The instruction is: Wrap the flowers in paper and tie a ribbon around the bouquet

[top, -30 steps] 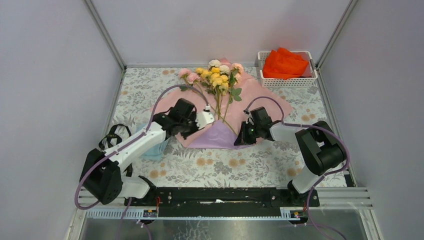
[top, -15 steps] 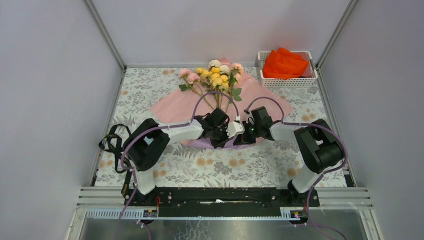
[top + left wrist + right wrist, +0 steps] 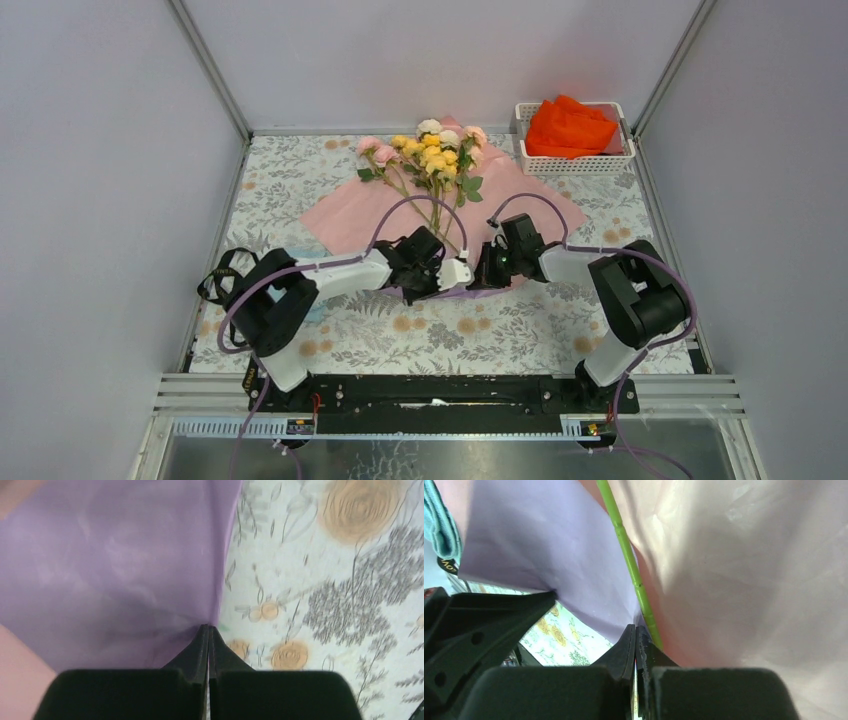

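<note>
Now wrapping: sliding the shut left gripper along the near lilac edge of the thin pink-and-lilac paper sheet [image 3: 345, 212], with right gripper [image 3: 635, 630] staying in place at the edge. Across that sheet's middle, the pink, yellow and white artificial roses [image 3: 432, 148]. Next, probably: lift the edge, fold it over them gently.

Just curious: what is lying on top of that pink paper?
The flowers lie on the paper, blooms at the far end. Their stem ends are hidden from above by the left hand and right hand.
</note>
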`<state>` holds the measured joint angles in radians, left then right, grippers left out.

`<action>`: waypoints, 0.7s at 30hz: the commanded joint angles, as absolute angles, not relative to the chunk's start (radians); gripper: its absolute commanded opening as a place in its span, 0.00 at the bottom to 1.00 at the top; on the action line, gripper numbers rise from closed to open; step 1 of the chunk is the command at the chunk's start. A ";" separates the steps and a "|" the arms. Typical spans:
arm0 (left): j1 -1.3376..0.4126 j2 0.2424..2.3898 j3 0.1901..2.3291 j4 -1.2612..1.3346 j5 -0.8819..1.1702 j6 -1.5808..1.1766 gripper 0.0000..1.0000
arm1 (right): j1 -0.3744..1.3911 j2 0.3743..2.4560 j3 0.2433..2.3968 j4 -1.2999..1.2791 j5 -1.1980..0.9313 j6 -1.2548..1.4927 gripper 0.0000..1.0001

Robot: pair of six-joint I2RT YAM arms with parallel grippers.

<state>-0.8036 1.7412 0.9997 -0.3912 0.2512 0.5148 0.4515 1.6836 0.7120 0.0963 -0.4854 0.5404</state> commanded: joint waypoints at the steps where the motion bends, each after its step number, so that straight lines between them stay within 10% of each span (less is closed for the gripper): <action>1: -0.744 1.693 0.872 -0.585 0.112 0.599 0.00 | 0.451 1.667 0.676 -0.079 -0.283 0.450 0.00; 14: -0.640 1.349 0.921 -0.785 0.193 0.665 0.02 | 0.452 1.652 0.704 -0.134 -0.249 0.420 0.00; 21: -0.694 1.430 0.999 -0.463 0.339 0.436 0.00 | 0.459 1.646 0.728 -0.152 -0.241 0.419 0.00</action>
<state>-0.6624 1.3647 0.9821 -0.6659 0.2543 0.5800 0.4561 1.6295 0.7296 -0.0208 -0.3771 0.4713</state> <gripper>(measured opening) 0.007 0.011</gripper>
